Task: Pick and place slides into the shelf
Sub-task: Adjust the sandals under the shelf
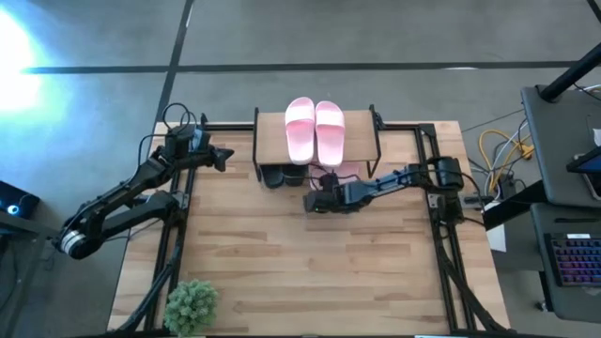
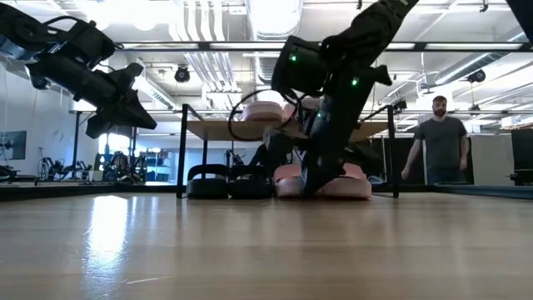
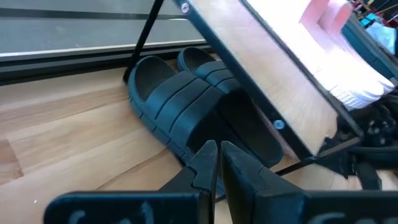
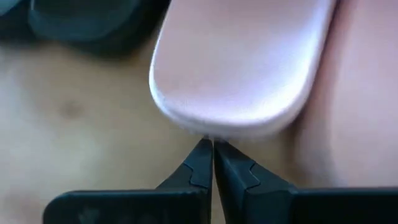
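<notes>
Left wrist view: ribbed black foam slides [image 3: 186,106]

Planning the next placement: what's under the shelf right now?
Under the shelf sit two black slides on the left side and pink slides on the right, at the right pincer. The top board hides how far back they reach.

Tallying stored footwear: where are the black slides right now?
In the high view the black slides sit under the shelf, at its left end, beside the pink slides under its right half.
</notes>
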You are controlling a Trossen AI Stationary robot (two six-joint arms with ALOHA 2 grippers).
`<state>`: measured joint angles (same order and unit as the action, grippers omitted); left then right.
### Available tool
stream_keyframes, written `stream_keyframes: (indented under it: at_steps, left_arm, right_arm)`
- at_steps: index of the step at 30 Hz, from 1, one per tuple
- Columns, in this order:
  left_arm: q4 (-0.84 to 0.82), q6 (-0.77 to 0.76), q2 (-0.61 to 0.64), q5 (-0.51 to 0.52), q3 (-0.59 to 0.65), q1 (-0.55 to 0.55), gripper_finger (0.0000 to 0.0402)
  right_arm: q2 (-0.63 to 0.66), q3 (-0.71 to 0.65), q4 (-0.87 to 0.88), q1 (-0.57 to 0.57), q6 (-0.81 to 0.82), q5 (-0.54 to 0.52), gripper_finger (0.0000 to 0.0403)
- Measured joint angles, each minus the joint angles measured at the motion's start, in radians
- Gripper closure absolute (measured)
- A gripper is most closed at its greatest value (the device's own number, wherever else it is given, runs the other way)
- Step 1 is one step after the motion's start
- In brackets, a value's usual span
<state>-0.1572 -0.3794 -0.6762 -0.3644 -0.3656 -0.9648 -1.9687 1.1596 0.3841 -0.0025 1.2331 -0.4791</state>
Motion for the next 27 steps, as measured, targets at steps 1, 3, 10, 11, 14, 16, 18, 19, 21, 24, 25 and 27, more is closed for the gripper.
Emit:
stream_keyframes:
  at_steps: [1,3,10,11,14,16,18,19,21,24,25,27]
  left_arm:
    - [-0.001,0.000,0.000,0.001,0.000,0.000,0.0394]
    - [0.000,0.000,-0.002,0.001,0.002,0.000,0.0394]
    - [-0.001,-0.002,-0.004,0.001,0.002,0.000,0.0394]
    - [-0.001,-0.002,-0.004,0.001,0.002,0.000,0.0394]
    - [-0.001,-0.002,-0.004,0.001,0.002,0.000,0.0394]
    - [-0.001,-0.002,-0.004,0.001,0.002,0.000,0.0394]
    - [-0.001,-0.002,-0.004,0.001,0.002,0.000,0.0394]
    - [-0.001,-0.001,-0.004,0.001,0.002,0.000,0.0394]
    - [-0.001,0.000,-0.004,0.001,0.003,0.000,0.0394]
    - [0.000,0.001,-0.004,0.001,0.007,0.001,0.0394]
    - [0.001,0.001,-0.004,0.001,0.008,0.000,0.0394]
    - [0.003,0.001,-0.004,0.001,0.010,0.000,0.0394]
  right_arm:
    - [0.000,0.000,0.004,-0.009,-0.004,-0.029,0.0394]
    - [-0.003,0.001,0.008,-0.026,-0.017,-0.041,0.0394]
    - [-0.001,0.003,0.009,-0.018,-0.048,0.060,0.0394]
    - [0.002,0.003,0.009,-0.005,-0.049,0.077,0.0394]
    - [0.028,0.002,0.010,0.051,-0.025,0.129,0.0394]
    - [0.057,-0.004,0.049,0.092,0.033,0.132,0.0394]
    - [0.082,-0.012,0.121,0.129,0.108,0.100,0.0394]
    - [0.089,-0.018,0.159,0.144,0.146,0.078,0.0394]
    - [0.098,-0.037,0.218,0.165,0.211,0.050,0.0394]
    - [0.110,-0.079,0.197,0.177,0.262,0.051,0.0394]
    - [0.110,-0.093,0.183,0.177,0.267,0.054,0.0394]
    - [0.109,-0.114,0.149,0.161,0.267,0.058,0.0394]
